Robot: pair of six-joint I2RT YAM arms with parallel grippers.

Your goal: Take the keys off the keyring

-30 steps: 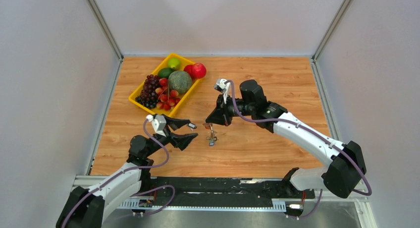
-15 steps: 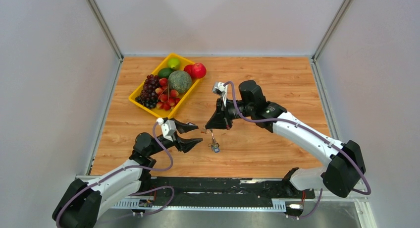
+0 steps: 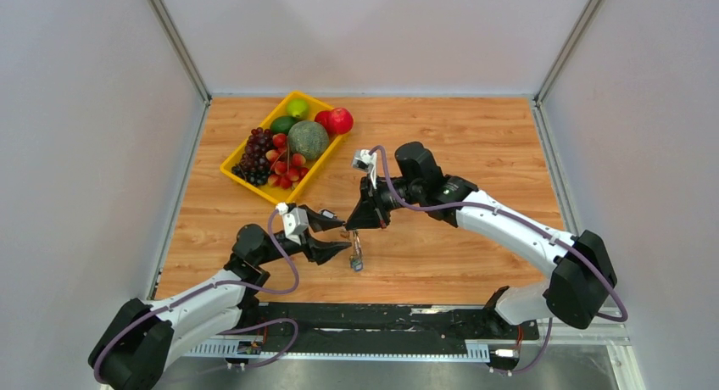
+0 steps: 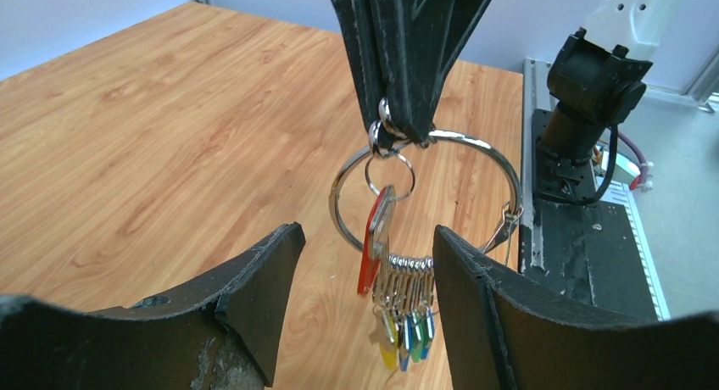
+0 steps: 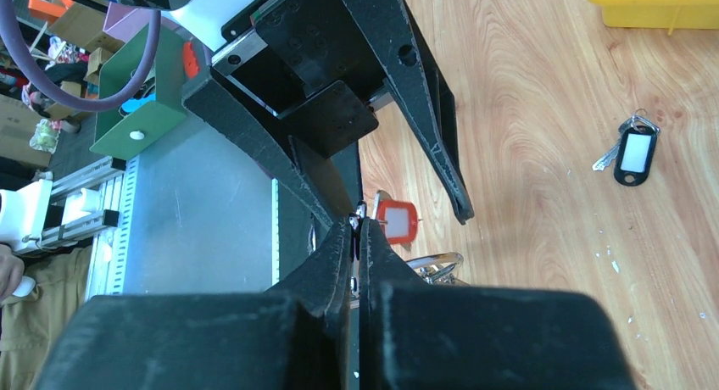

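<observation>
Right claw (image 4: 405,119): pressed together, pinching the top of the keyring (image 4: 500,157) and holding it in the air above the table (image 3: 475,127).
Left claw (image 4: 365,237): spread, one finger on each side of the hanging bunch, apart from it.
Keys (image 4: 405,297): dangling from the ring's lower arc, coloured tags downward; a red-tagged key (image 4: 370,246) hangs from a small ring in front.
In the way: the right claw's fingers cover the ring's top.
Around: a loose key with black tag (image 5: 636,153) lies on the wood; the yellow fruit tray (image 3: 233,171) is well apart, far left.
</observation>
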